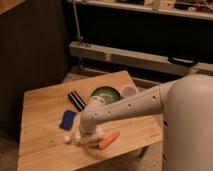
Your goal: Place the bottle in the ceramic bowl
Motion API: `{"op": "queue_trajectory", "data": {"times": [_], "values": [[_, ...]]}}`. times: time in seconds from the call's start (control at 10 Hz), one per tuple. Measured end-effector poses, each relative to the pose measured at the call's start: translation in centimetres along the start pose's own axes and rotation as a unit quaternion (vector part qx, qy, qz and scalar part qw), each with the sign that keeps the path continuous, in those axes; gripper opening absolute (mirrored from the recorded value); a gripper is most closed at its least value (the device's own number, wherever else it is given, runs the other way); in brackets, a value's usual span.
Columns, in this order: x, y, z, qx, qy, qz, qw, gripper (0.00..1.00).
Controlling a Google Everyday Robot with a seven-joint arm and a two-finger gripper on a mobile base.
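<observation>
The bottle (71,139), small and whitish, lies on the wooden table (45,105) near its front edge. My gripper (82,137) is down at the table right over the bottle's right end, between the bottle and an orange carrot (109,140). The arm (130,106) reaches in from the right and hides part of the bottle. The ceramic bowl (104,93), round and green inside, stands farther back at the table's middle, behind the arm and well over a hand's width from the gripper.
A small white cup (128,91) stands right of the bowl. A black striped object (76,100) lies left of the bowl and a blue object (67,120) just behind the bottle. The table's front edge is close to the gripper. Dark shelving (140,55) stands behind the table.
</observation>
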Motion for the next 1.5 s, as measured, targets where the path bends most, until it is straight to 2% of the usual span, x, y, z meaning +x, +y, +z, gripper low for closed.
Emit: {"op": "queue_trajectory", "data": {"times": [0.3,0.5,0.6,0.9,1.1,1.3,1.4,1.5], "values": [[-1.4,-2.6,-4.1,0.016,-0.017,0.014,0.9996,0.0],[-3.2,-5.4,-8.5,0.038,-0.022,0.021,0.9988,0.0],[-4.5,-7.4,-11.0,0.054,-0.025,0.025,0.9979,0.0],[-6.3,-13.9,-15.0,0.087,-0.037,0.038,0.9948,0.0],[-6.3,-16.6,-15.5,0.093,-0.05,0.049,0.9932,0.0],[-4.4,-19.2,-15.0,0.088,-0.075,0.075,0.9905,0.0],[-0.5,-21.3,-13.1,0.077,-0.11,0.11,0.9847,0.0],[1.8,-22.0,-12.3,0.075,-0.124,0.125,0.9816,0.0]]}}
